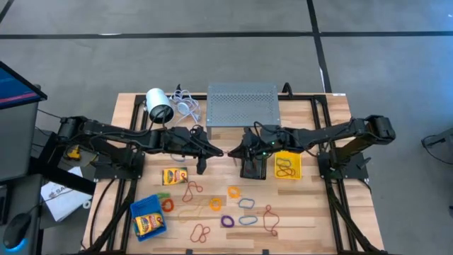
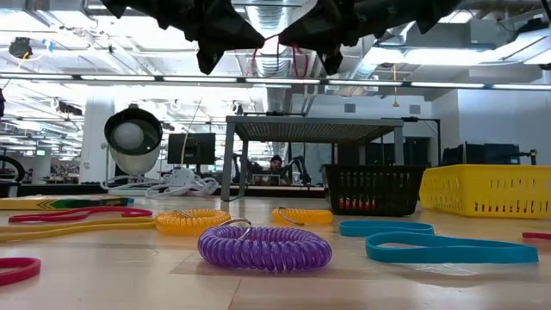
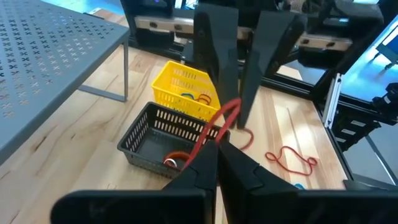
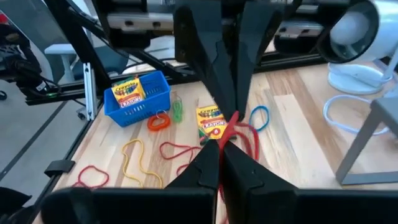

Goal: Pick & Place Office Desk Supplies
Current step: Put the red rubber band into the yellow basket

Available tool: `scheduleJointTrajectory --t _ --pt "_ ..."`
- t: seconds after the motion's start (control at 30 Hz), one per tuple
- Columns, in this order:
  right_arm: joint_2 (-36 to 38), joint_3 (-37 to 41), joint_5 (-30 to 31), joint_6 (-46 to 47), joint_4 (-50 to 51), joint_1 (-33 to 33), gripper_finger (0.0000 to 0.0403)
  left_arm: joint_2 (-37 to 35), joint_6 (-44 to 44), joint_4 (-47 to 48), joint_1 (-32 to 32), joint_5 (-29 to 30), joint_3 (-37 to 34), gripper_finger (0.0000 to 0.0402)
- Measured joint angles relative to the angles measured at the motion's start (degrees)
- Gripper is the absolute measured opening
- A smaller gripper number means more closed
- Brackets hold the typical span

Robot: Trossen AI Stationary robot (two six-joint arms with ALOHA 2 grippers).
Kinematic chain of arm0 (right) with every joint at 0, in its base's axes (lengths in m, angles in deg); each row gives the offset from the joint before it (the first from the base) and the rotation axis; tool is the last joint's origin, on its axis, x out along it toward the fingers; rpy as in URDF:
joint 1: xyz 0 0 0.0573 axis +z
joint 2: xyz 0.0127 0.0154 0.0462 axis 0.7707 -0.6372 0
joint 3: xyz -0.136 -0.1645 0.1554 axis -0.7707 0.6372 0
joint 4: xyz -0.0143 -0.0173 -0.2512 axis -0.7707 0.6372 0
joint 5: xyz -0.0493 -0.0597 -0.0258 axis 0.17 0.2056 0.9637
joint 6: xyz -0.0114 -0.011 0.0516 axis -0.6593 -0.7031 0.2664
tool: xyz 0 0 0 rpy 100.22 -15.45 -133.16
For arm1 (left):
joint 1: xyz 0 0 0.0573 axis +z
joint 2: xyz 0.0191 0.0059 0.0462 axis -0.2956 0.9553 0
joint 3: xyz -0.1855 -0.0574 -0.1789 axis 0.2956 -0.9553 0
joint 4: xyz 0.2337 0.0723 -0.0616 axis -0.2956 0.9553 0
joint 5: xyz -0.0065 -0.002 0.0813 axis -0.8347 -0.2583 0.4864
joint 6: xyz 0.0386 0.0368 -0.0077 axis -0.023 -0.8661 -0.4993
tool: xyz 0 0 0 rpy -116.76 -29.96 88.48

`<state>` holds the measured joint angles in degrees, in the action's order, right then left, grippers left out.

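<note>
A red rubber band (image 3: 214, 127) hangs in the air over the table's middle, with both grippers shut on it tip to tip. My left gripper (image 1: 214, 151) comes from the left and my right gripper (image 1: 236, 151) from the right. Below them stands the black bin (image 1: 253, 168), with a band inside, and beside it the yellow bin (image 1: 288, 166), with several bands. The blue bin (image 1: 145, 207) at the near left holds a crayon box (image 1: 148, 223). A second crayon box (image 1: 174, 176) lies flat on the table. Several loose bands (image 1: 233, 191) lie toward the near edge. My left gripper pinches one end of the red band (image 3: 208, 142) between its fingertips, coming from the table's left and slanting slightly down. The band is clear of the table. My right gripper pinches the band's other end (image 4: 229, 134) between its fingertips, coming from the table's right and slanting slightly down. A short stretch runs between the two grippers, and a slack loop (image 4: 250, 144) hangs beside them.
A grey perforated metal stand (image 1: 243, 105) stands at the far middle. A white cylinder (image 1: 160, 106) with a white cable sits at the far left. Coiled and flat bands (image 2: 264, 245) lie on the near part of the table.
</note>
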<state>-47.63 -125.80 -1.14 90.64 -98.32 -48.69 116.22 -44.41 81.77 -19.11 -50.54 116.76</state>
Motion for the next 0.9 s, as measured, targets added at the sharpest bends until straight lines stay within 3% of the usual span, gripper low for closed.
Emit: scheduleJointTrajectory --t 0.5,0.73,0.9 --pt "15.4 0.0 9.4 2.8 19.5 0.1 0.0000 0.0 0.0 0.2 0.0 0.1 0.0 0.0018" --pt "19.7 0.0 13.2 7.4 29.4 0.1 0.0000 0.0 0.2 0.9 0.0 0.0 0.0 0.0063" --pt "21.3 0.0 16.7 15.3 40.6 1.3 0.0000 0.0 0.2 6.9 0.0 0.0 0.0 0.0111"
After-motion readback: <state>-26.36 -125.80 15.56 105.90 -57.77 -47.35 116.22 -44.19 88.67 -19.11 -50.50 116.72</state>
